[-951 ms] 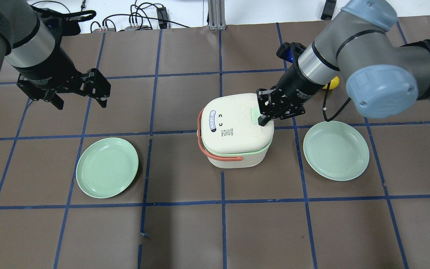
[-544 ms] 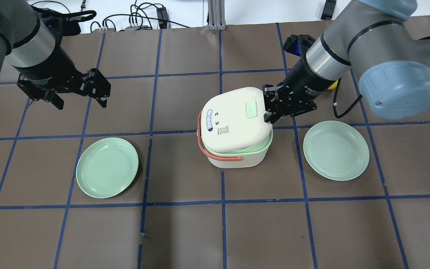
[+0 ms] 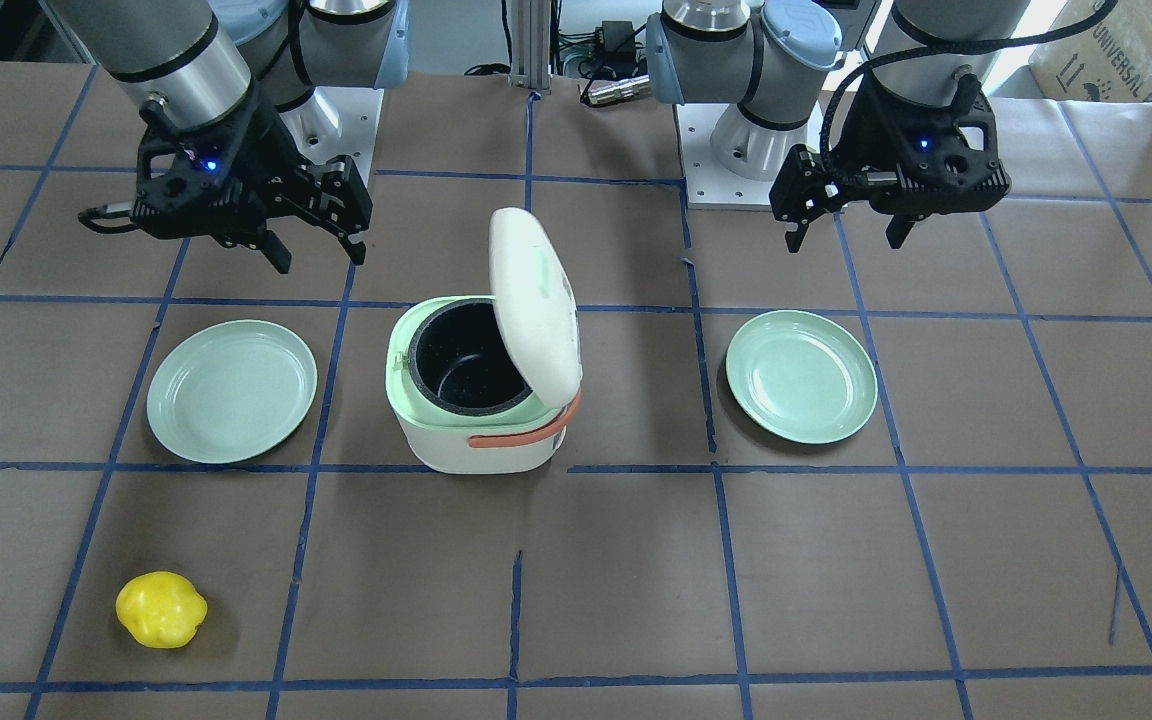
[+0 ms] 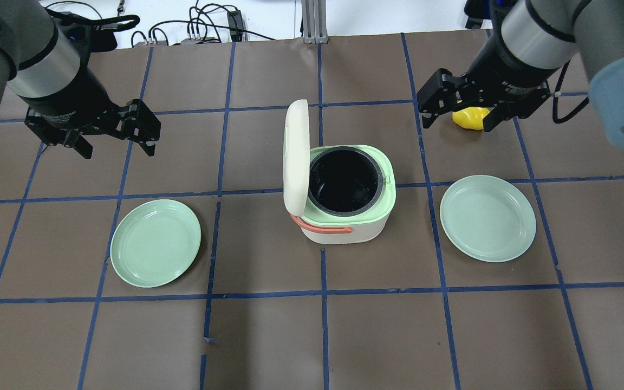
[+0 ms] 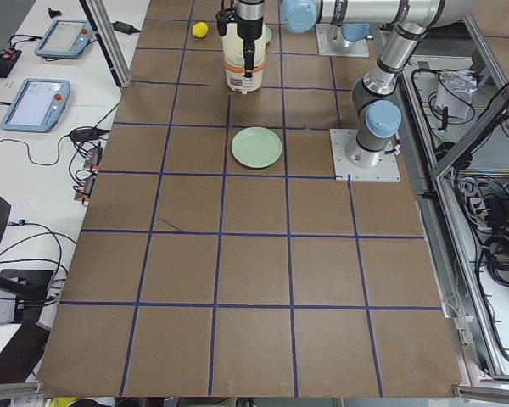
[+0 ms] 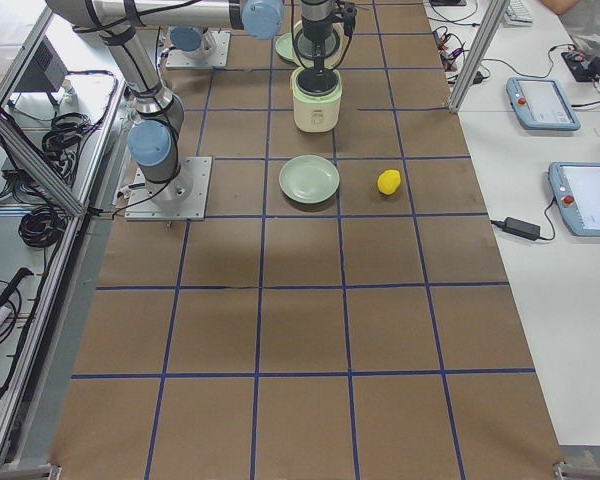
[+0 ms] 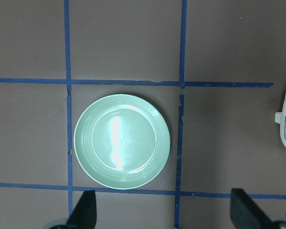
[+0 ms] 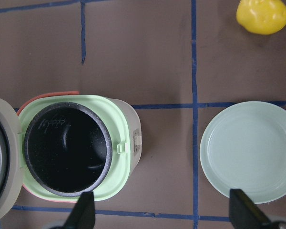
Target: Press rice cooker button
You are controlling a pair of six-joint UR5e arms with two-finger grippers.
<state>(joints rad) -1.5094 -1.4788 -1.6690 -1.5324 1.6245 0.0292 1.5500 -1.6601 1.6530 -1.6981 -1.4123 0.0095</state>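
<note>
The rice cooker (image 4: pixel 344 216) sits on the table with its lid (image 4: pixel 296 157) standing upright along the cooker's left side and the dark pot (image 4: pixel 344 181) bare, so I'd say the press is done. The right gripper (image 4: pixel 458 120) hangs splayed and empty beyond the cooker's far right corner. The left gripper (image 4: pixel 116 146), equally spread, is well off to the cooker's left, so next I'd just have both stand clear.

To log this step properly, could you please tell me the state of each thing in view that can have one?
rice cooker lid: open, standing up on its hinge.
inner pot: empty.
left plate: empty.
right plate: empty.
yellow fruit: lying on the table, on no plate.
left gripper: open, holding nothing.
right gripper: open, holding nothing.
</note>
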